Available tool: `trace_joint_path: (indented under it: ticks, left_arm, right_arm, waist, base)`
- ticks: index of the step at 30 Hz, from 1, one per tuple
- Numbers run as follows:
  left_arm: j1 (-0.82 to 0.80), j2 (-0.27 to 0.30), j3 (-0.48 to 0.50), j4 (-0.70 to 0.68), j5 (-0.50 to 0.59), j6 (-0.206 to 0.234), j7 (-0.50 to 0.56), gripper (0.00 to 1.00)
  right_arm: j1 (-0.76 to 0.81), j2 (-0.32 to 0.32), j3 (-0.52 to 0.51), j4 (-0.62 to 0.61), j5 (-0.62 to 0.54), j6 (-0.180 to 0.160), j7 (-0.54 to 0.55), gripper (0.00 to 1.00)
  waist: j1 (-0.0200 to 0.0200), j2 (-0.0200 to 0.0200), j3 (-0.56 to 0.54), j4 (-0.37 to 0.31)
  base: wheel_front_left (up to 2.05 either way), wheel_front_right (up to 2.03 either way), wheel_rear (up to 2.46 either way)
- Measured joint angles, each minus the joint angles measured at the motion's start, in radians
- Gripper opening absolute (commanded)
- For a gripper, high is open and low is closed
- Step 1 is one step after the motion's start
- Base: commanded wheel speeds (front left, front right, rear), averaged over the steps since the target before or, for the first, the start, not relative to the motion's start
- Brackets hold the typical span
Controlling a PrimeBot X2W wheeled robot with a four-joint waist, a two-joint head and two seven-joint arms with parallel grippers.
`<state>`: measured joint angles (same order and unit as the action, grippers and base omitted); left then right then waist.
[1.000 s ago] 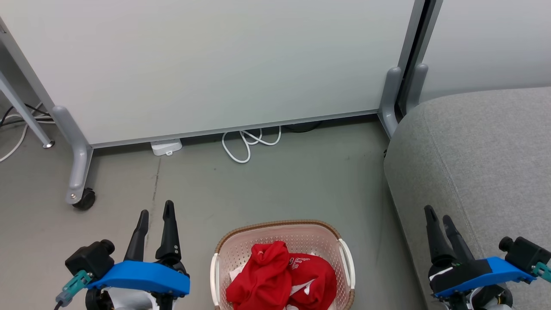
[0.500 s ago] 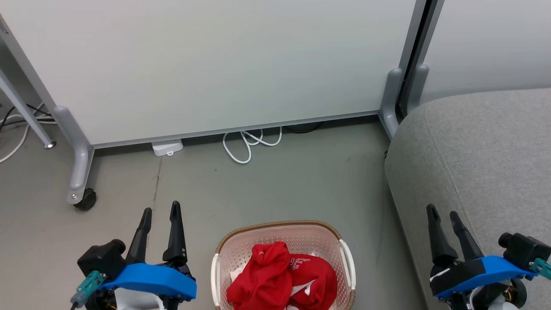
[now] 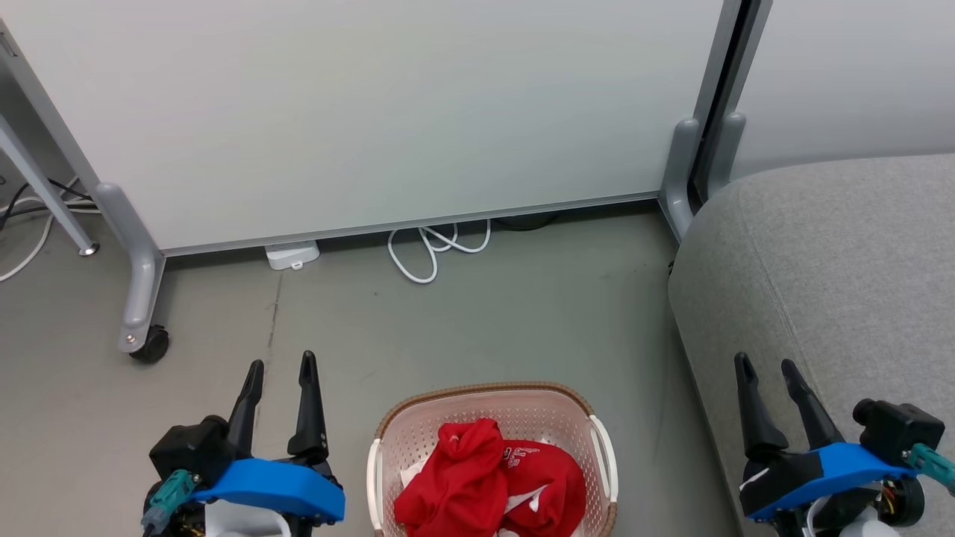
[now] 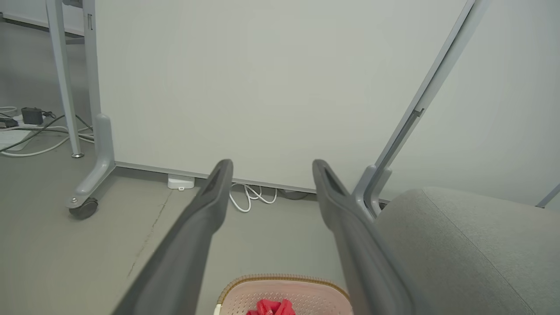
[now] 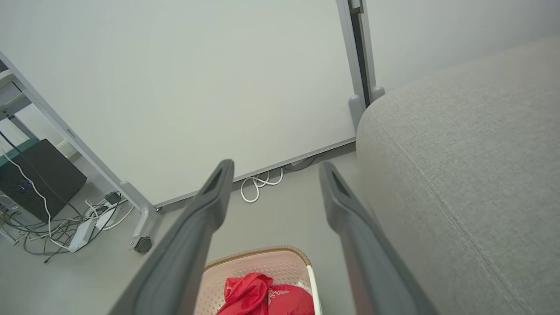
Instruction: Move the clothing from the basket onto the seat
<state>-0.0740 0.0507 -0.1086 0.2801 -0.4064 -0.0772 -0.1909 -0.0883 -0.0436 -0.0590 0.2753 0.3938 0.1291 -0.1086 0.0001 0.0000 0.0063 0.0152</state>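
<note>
Two red garments (clothing (image 3: 485, 485)) heaped in basket (image 3: 477, 389) on floor; none on seat (image 3: 843, 261), close on basket's right. We flank basket with left gripper (image 3: 281, 359) and right gripper (image 3: 764, 360), jaws spread wide, nothing held. We judge this staging for first reach-in.

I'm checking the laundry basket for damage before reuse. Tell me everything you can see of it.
The basket is a pale pink plastic tub, rounded-rectangular, its walls perforated with small holes, topped by a brown woven-look rim, with a white handle on each side. It stands upright on the grey floor, left of the sofa and apart from it. Red clothing lies crumpled inside. Its near end is cut off by the picture's edge; no damage shows on what is visible.
</note>
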Motion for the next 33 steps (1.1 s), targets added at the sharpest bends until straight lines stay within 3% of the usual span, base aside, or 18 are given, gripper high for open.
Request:
trace_joint_path:
  ticks: [33]
  left_arm:
    - [-0.007, 0.000, -0.035, 0.038, 0.204, 0.015, -0.064, 1.00]
  right_arm:
    - [0.000, -0.003, -0.005, 0.013, -0.244, 0.001, -0.047, 1.00]
  waist:
    - [-0.0001, 0.0000, -0.013, 0.011]
  base:
    - [0.00, 0.00, 0.00]
